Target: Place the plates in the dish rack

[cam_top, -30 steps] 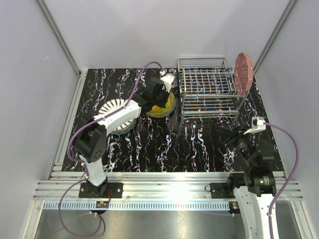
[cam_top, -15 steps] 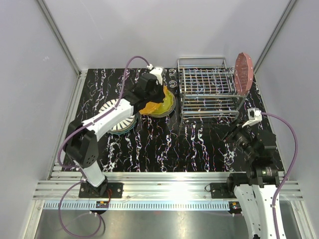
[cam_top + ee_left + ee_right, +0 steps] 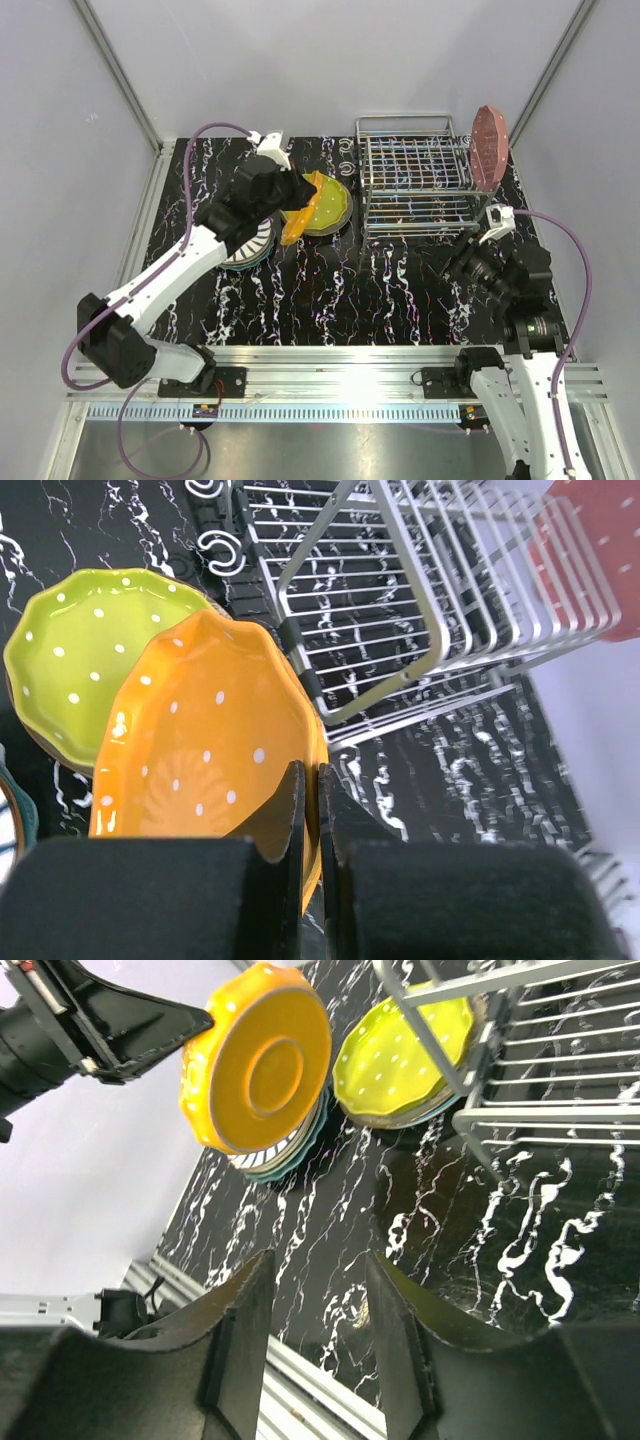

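The orange plate (image 3: 298, 214) hangs tilted on edge above the black marbled table (image 3: 330, 295), just left of the frame's centre in the top view. The left gripper (image 3: 310, 772) has its two fingers pinched onto the plate's scalloped rim. Just to its right the yellow-green plate (image 3: 332, 205) lies flat on the table, close to the left side of the dish rack (image 3: 415, 185), which sits at upper right. A dotted pink plate (image 3: 489, 147) stands upright at the rack's right end. Under the left arm, a striped white plate (image 3: 256, 243) tops a teal stack. The right gripper (image 3: 318, 1260) hovers at right below the rack, fingers apart and holding nothing.
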Robot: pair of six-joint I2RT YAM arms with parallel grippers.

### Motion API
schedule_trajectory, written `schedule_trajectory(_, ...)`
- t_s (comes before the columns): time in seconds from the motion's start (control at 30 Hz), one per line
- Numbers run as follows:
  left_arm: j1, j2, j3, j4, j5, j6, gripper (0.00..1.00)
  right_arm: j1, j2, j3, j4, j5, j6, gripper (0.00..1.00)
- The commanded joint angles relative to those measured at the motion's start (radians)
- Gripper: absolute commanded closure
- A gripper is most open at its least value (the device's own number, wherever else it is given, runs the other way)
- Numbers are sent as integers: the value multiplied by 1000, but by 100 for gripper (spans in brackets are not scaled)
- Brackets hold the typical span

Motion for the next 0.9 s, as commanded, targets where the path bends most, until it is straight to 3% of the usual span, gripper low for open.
schedule_trajectory(0.0,2,-106,-16,185,-28,-85,100,41,45,59,18,-24,-25,50)
schedule_trajectory(0.07,2,-126,-48,187,-37,-113,100,110,80,71,41,-7,-38,49)
schedule_trajectory(0.17,0,-164,-88,196,-55,-154,100,239,137,97,57,134,-92,45)
schedule_trajectory(0.2,0,-177,-97,207,-57,-163,100,347,160,107,61,222,-101,43)
schedule_trajectory(0.4,-12,-233,-147,192,-121,-209,100,708,353,168,166,575,-141,37)
schedule_trajectory(0.53,-23,-267,-169,145,-192,-235,100,985,471,200,296,816,-193,25)
schedule_trajectory(0.7,-43,-322,-202,89,-305,-307,100,1109,665,271,364,1075,-183,20)
schedule_trajectory(0.8,-44,-354,-229,63,-351,-361,100,1133,723,257,520,1111,-177,20)
schedule_trajectory(0.87,-44,-370,-252,64,-370,-389,100,1135,776,280,538,1131,-169,19)
